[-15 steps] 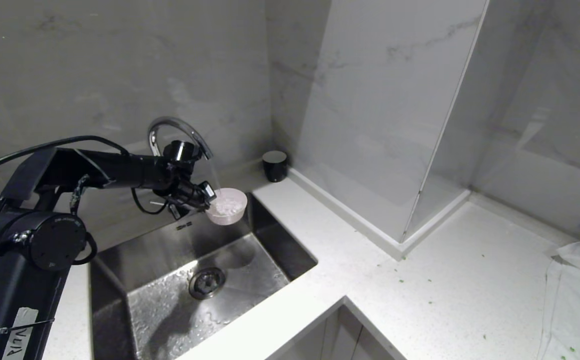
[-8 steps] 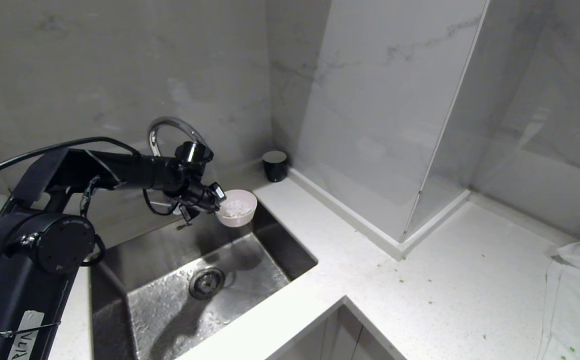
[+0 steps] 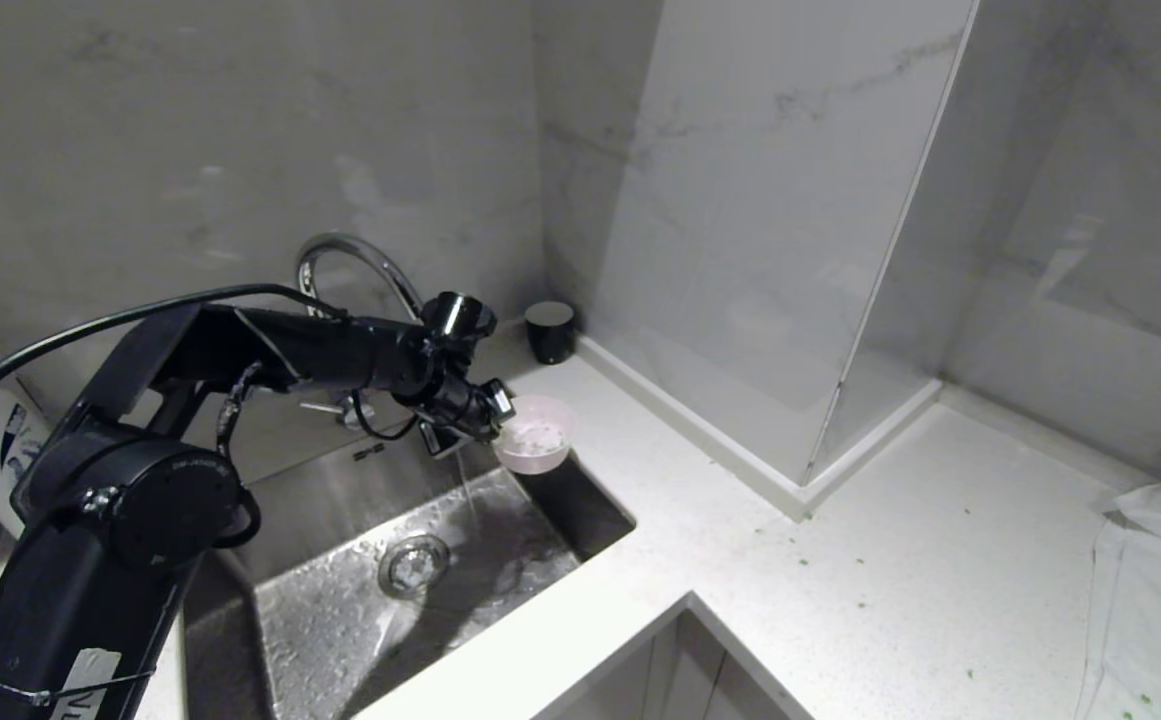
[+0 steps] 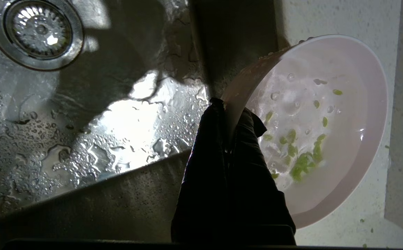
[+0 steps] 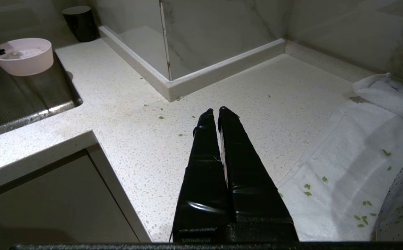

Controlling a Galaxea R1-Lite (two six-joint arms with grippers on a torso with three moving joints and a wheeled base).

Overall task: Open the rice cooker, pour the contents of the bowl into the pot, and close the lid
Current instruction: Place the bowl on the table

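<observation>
grey marble walls [image 3: 240, 130] close off a corner behind a pale speckled countertop [image 3: 890, 560], and a steel sink [image 3: 340, 600] is sunk into that counter ahead of the left arm, its floor wet and a thin stream of water falling from the curved chrome faucet [image 3: 340, 255] toward the drain [image 3: 413, 563]. off to the far side from the left arm a white towel [image 3: 1155, 590] lies on the counter, dotted with green flecks, and a small black cup [image 3: 550, 330] stands in the wall corner just past the bowl.

no rice cooker, pot or lid shows in any view, so the place to pour lies somewhere off frame; which way cannot be told.

the left gripper [image 3: 495, 412] reaches out level over the sink's back corner and is clamped shut on the near rim of the bowl [image 3: 536, 447], one finger inside the wall and one outside. the bowl juts straight out beyond the fingertips, upright, hanging over the sink's edge where steel meets counter. its round mouth faces up, and water fills it, with the green bits [image 4: 302, 159] gathered low on the side nearest the fingers.

the right gripper [image 5: 218, 119] hangs over the open counter with its fingers pressed together and nothing between them, well apart from the bowl, so the left arm is the one that carries.

my read: the carry turns on keeping that rim pinch level, since the bowl's weight sits wholly beyond the fingers.
</observation>
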